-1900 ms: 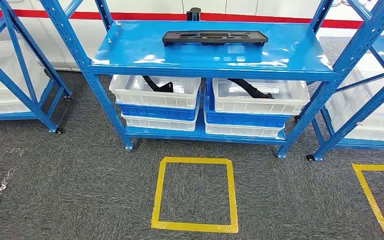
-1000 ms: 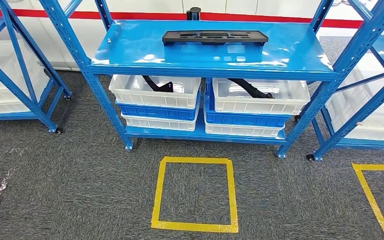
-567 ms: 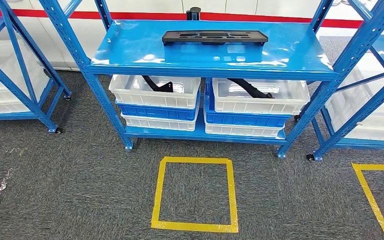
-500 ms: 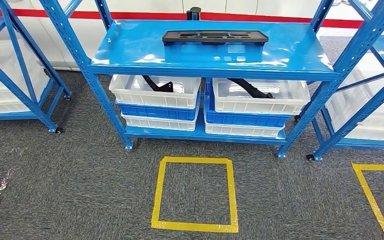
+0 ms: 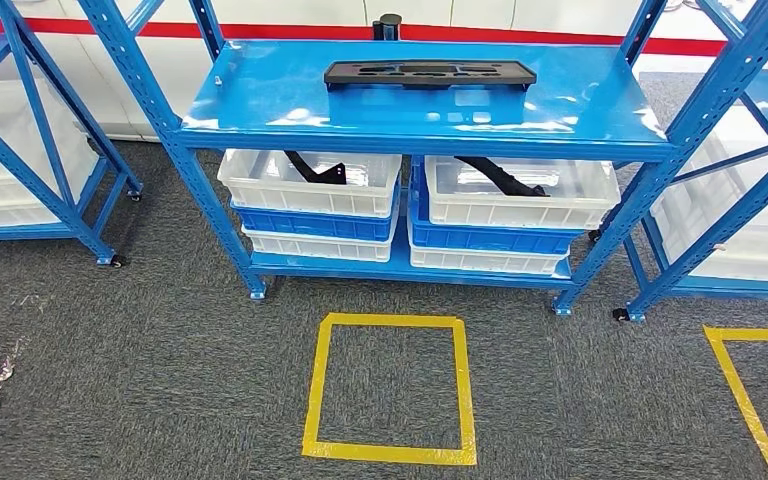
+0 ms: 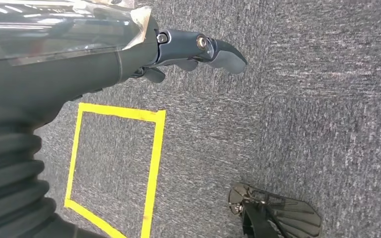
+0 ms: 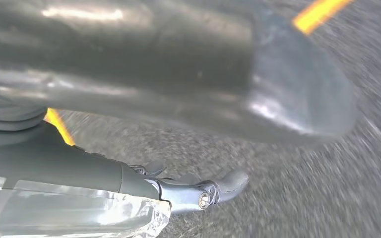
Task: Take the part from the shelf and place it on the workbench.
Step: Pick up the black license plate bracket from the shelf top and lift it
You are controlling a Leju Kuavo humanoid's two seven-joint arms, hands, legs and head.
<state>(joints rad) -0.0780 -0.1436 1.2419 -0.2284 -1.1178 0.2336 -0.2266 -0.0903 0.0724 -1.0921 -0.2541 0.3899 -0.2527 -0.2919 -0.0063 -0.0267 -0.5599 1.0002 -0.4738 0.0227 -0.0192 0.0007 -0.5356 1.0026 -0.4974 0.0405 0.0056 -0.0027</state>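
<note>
A long flat black part [image 5: 429, 73] with cut-outs lies on the top board of the blue shelf [image 5: 410, 118], straight ahead of me. My left hand [image 6: 188, 49] hangs over the grey carpet with its fingers stretched out, holding nothing. My right hand [image 7: 203, 193] also hangs low above the carpet with nothing in it, its thick thumb blurred close to the camera. Both hands are far from the part.
A yellow tape square [image 5: 390, 388] marks the carpet in front of the shelf. Under the top board stand white and blue bins [image 5: 310, 190] holding black pieces. More blue racks stand to the left [image 5: 20, 150] and right [image 5: 750, 180]. Another tape outline [image 5: 750, 400] lies at the right.
</note>
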